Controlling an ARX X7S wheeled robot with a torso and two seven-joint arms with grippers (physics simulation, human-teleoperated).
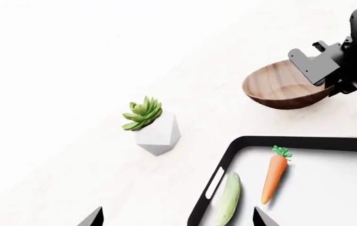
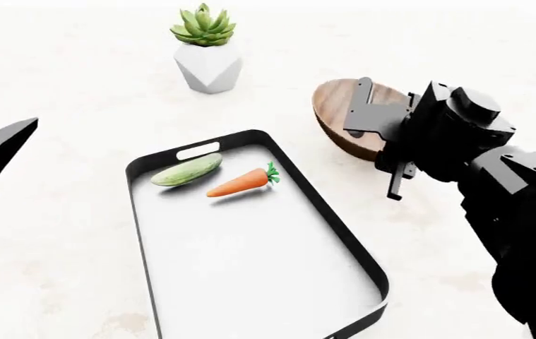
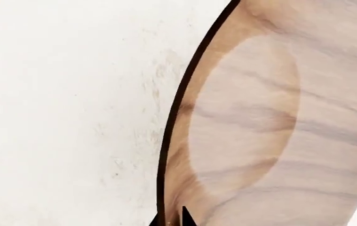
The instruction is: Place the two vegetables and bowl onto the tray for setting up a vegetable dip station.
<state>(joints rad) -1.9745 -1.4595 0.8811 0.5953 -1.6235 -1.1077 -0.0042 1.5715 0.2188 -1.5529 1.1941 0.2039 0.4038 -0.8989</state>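
Note:
The black-rimmed tray lies in front of me; it also shows in the left wrist view. On its white floor near the handle slot lie the light-green cucumber and the orange carrot, side by side. The wooden bowl is tilted, off the tray beyond its far right corner. My right gripper is shut on the bowl's rim. My left gripper is open and empty to the left of the tray.
A green succulent in a white faceted pot stands on the pale table beyond the tray's far end, left of the bowl. My right arm reaches along the tray's right side.

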